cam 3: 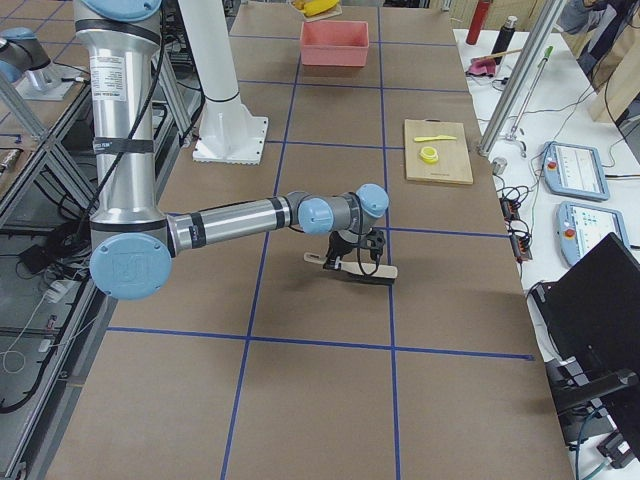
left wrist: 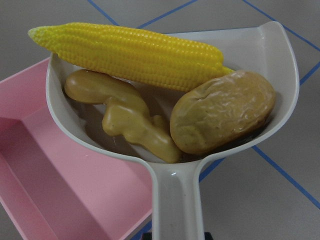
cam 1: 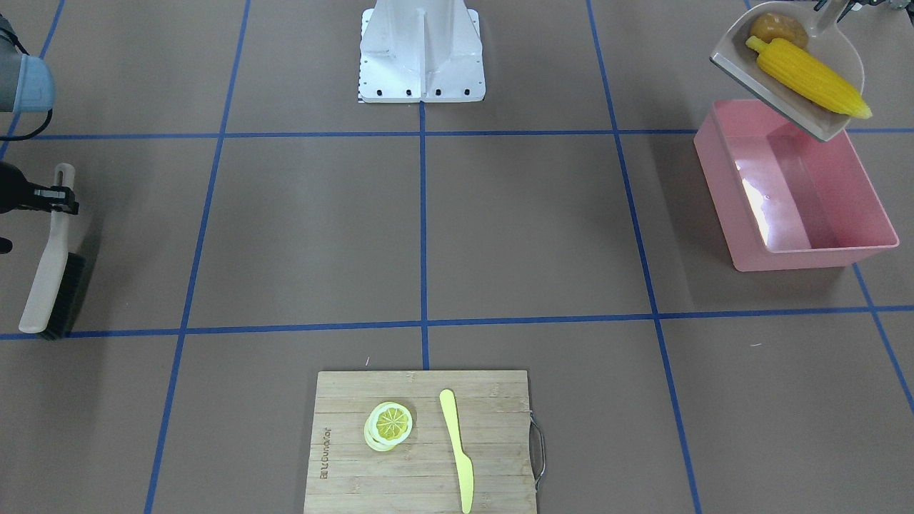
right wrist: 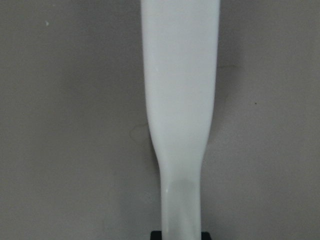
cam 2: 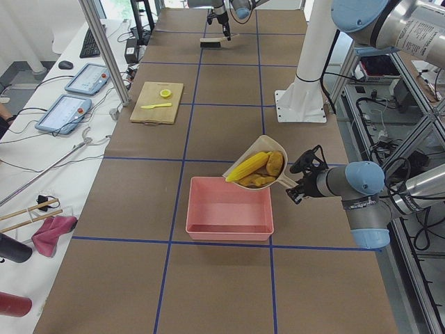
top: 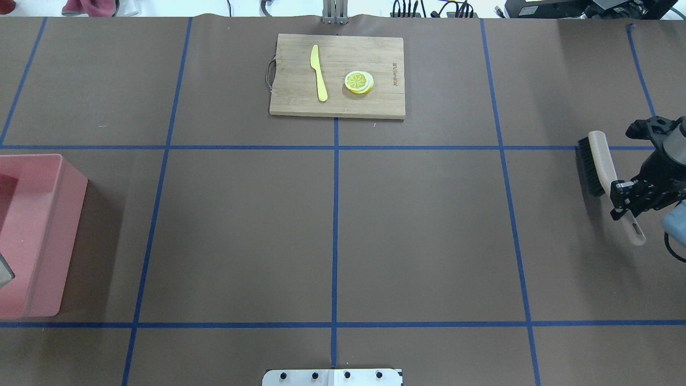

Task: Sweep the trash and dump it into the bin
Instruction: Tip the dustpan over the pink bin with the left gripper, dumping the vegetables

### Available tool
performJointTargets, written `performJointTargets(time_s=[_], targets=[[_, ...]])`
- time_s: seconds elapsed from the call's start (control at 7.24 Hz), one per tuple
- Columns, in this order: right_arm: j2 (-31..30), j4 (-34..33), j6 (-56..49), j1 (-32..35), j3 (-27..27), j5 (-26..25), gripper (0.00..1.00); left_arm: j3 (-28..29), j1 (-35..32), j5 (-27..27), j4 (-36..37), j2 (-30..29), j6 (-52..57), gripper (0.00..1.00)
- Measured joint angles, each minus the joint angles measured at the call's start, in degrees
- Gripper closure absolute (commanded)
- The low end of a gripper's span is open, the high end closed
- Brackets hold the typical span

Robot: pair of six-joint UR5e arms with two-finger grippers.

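Pink plastic, big and box-shaped, the bin (cam 1: 814, 258) sits on the brown table (cam 1: 307, 228). It is close to the table edge at the robot's left end, about halfway between the robot's edge and the far edge.

A beige plastic dustpan (left wrist: 177, 200) hangs in the air over the bin's corner nearest the robot, with its open front facing the bin. Three toy foods lie inside the dustpan. The long yellow corn cob (left wrist: 135, 55) lies across it, and its tip pokes out past the rim above the bin. The brown oval potato (left wrist: 222, 112) sits next to the handle. The knobbly tan ginger root (left wrist: 125, 117) lies beside the potato and under the corn cob.

The left gripper (cam 2: 297, 185) has its fingers closed tight on the dustpan's handle.

The right gripper (top: 621, 199) is near the table edge at the robot's right end. Its fingers are closed on the handle of a beige hand brush with black bristles (top: 600, 158). The brush is down low at the table.

A light wooden cutting board (top: 375, 104) lies at the middle of the far edge. On it are a pale yellow toy knife (top: 319, 72) and a round yellow lemon slice (top: 358, 82), a little apart. Blue tape lines (top: 336, 241) cross the table.
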Motion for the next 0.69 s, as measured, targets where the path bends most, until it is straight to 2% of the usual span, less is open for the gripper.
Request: performJointTargets(time_s=[0.14,0.28,0.41,0.55,0.69], targets=[[0.40,0.00,0.00,-0.13,-0.46,-0.06,0.81,-0.02,-0.71,-1.20,1.21,-0.32,0.00,1.00],[0.65,0.00,0.00,-0.30,-0.73,-0.16,0.68,-0.02,-1.10,-2.01,2.08,-0.64,0.01,1.00],[0.83,0.00,0.02,-0.40,-0.94,-0.24,0.45,-0.05,-1.36,-3.12,3.25,-0.83,0.01,1.00],[0.95,0.00,0.05,-0.51,-1.09,-0.28,0.00,-0.19,-1.84,-4.49,5.11,-0.94,0.01,1.00],[1.03,0.00,0.08,-0.61,-1.14,-0.29,0.00,-0.45,-2.63,-6.10,7.35,-1.10,0.01,1.00]])
